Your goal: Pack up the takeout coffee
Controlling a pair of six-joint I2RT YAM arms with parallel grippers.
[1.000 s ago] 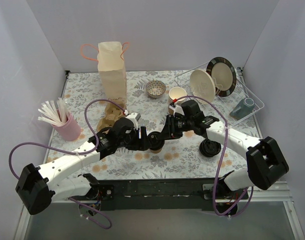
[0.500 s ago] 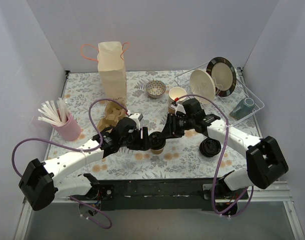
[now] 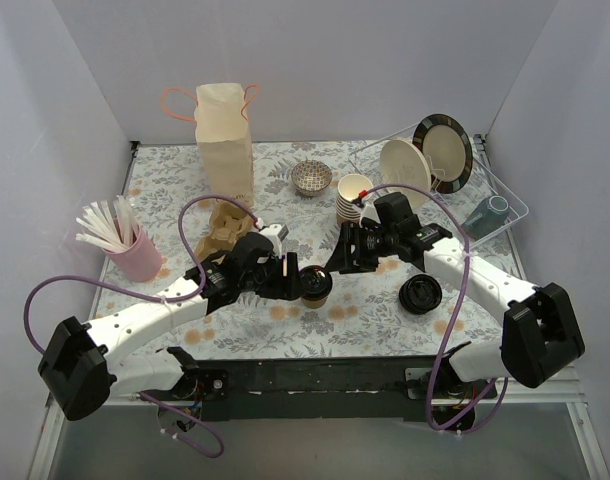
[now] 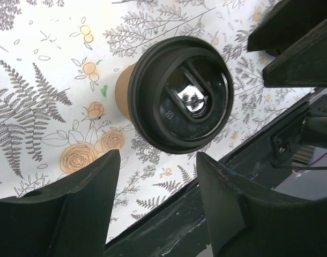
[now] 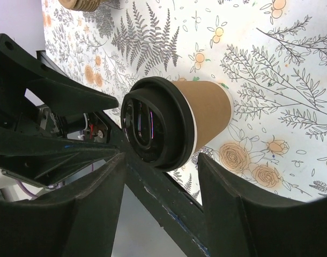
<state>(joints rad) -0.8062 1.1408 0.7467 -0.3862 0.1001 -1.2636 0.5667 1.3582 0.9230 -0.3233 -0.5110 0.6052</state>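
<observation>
The takeout coffee [image 3: 315, 285], a brown paper cup with a black lid, stands upright on the floral table near the front middle. It also shows in the left wrist view [image 4: 179, 99] and in the right wrist view [image 5: 206, 107]. My left gripper [image 3: 292, 280] is open just left of the cup, its fingertips short of it [image 4: 158, 206]. My right gripper [image 3: 338, 264] is open just right of the cup and apart from it [image 5: 161, 211]. The tall paper bag [image 3: 225, 140] with orange handles stands upright at the back left.
A loose black lid [image 3: 421, 294] lies right of the cup. A stack of lidless cups [image 3: 354, 197], a patterned bowl [image 3: 311, 177] and a clear tray [image 3: 505, 195] with plates and a teal mug are at the back right. A pink cup of straws [image 3: 135, 255] and a cardboard carrier [image 3: 220, 230] are on the left.
My right gripper has drawn back to the right, away from the cup. My left gripper has shifted slightly. The cup has stayed on the table.
</observation>
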